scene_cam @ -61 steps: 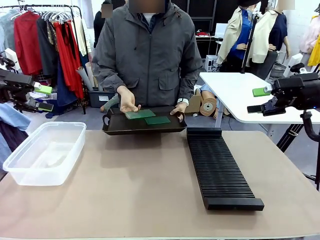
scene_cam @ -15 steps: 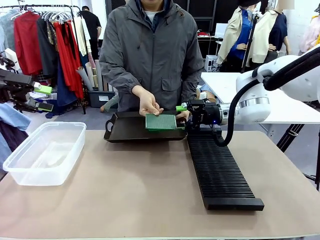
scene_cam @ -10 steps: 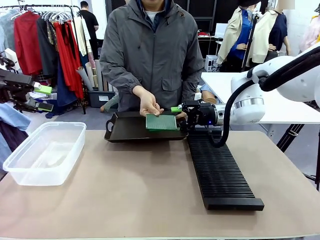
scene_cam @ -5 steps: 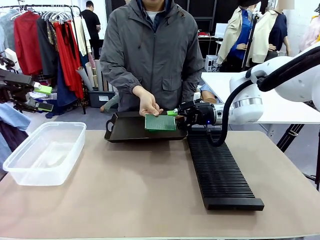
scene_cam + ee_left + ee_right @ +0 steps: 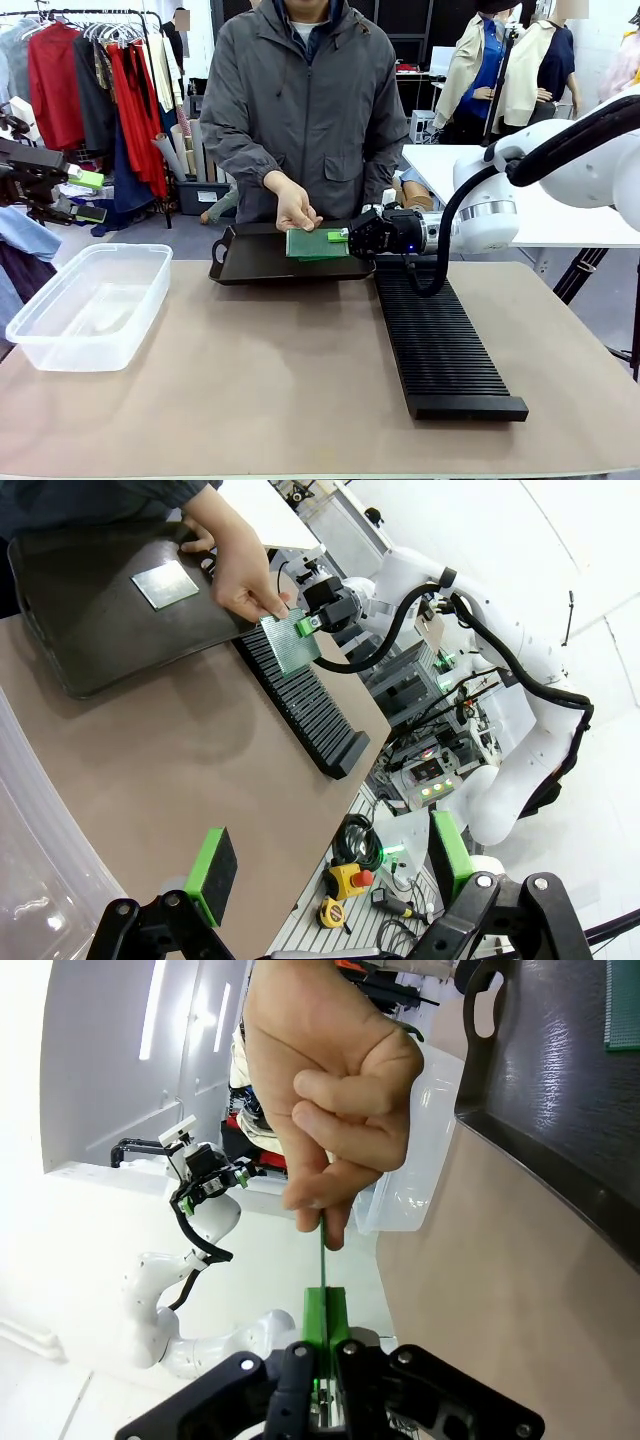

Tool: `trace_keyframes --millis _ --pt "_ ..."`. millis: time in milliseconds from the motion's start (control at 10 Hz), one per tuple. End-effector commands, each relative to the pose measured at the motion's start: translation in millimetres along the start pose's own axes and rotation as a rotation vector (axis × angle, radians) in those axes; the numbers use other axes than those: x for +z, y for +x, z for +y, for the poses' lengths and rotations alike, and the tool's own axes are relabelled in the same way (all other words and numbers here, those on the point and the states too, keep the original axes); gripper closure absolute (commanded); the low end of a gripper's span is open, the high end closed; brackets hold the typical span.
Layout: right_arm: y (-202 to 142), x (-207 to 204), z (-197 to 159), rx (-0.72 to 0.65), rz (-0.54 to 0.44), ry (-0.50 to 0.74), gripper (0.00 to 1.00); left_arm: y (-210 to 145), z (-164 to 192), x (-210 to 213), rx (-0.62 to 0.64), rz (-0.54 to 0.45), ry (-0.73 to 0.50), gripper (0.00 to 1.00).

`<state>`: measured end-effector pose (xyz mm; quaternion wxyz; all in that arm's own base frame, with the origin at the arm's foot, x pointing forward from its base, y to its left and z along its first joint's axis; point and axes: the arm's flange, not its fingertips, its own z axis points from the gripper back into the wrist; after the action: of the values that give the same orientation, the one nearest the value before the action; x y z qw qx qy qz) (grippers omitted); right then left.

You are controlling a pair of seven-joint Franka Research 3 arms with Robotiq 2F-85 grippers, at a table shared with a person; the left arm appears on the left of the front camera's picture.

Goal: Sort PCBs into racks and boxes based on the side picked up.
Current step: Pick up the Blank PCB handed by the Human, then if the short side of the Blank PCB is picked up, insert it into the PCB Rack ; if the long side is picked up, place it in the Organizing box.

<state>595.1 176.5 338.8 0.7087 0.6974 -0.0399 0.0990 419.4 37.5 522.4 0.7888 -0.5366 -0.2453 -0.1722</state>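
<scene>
Clock set on the table [image 5: 250, 380]: 12 is the person's side, 6 the robot's.

Tray [image 5: 250, 262], black with handles, is sitting at 12, at the far edge. A second PCB [image 5: 166, 584] is lying flat on its floor, well apart from the gripper. The right wrist view is catching a corner of that board at its top edge.

One PCB [image 5: 312, 243] is being held in the air just over the tray's 3 o'clock end, dotted face towards the robot's side. The person's hand [image 5: 295, 210] is pinching its 9 o'clock edge between thumb and fingertips. The right gripper [image 5: 340, 237] is reaching in from 3 and clamping the opposite edge. In the right wrist view its green pads [image 5: 316, 1312] are pressing together on the thin board, seen edge-on. Both are gripping it at once.

Rack [image 5: 435, 335], long, black and slotted, is running from about 1 down towards 5. Its far end is lying just beside the tray's 3 o'clock end, right under the right arm's wrist.

Tub [image 5: 60, 350], clear plastic, is standing at 9, near the table edge, with its floor showing through the walls.

Left gripper [image 5: 330, 865] is hanging off the table out beyond 9, above the tub's side. Its fingers are standing wide apart, green pads facing each other.
</scene>
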Motion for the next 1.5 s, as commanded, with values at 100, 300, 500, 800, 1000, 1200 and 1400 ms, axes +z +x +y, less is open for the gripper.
trace_keyframes --millis 100,300,500,800,1000,1200,1400 --pt "10.4 -8.0 2.8 0.006 -0.037 0.009 1.0 0.0 -2.2 1.3 0.011 0.001 -0.012 0.0" --pt "8.4 -7.3 4.5 0.018 0.007 0.017 1.0 0.0 -2.2 1.3 0.011 0.001 -0.012 0.0" --pt "1.3 -0.8 0.9 0.002 -0.003 0.002 1.0 0.0 -2.2 1.3 0.011 0.001 -0.012 0.0" --pt "1.3 -0.8 0.9 0.002 -0.003 0.002 1.0 0.0 -2.2 1.3 0.011 0.001 -0.012 0.0" --pt "1.3 -0.8 0.9 0.002 -0.003 0.002 1.0 0.0 -2.2 1.3 0.011 0.001 -0.012 0.0" --pt "1.3 -0.8 0.9 0.002 -0.003 0.002 1.0 0.0 -2.2 1.3 0.011 0.001 -0.012 0.0" --pt "1.3 -0.8 0.9 0.002 -0.003 0.002 1.0 0.0 -2.2 1.3 0.011 0.001 -0.012 0.0"
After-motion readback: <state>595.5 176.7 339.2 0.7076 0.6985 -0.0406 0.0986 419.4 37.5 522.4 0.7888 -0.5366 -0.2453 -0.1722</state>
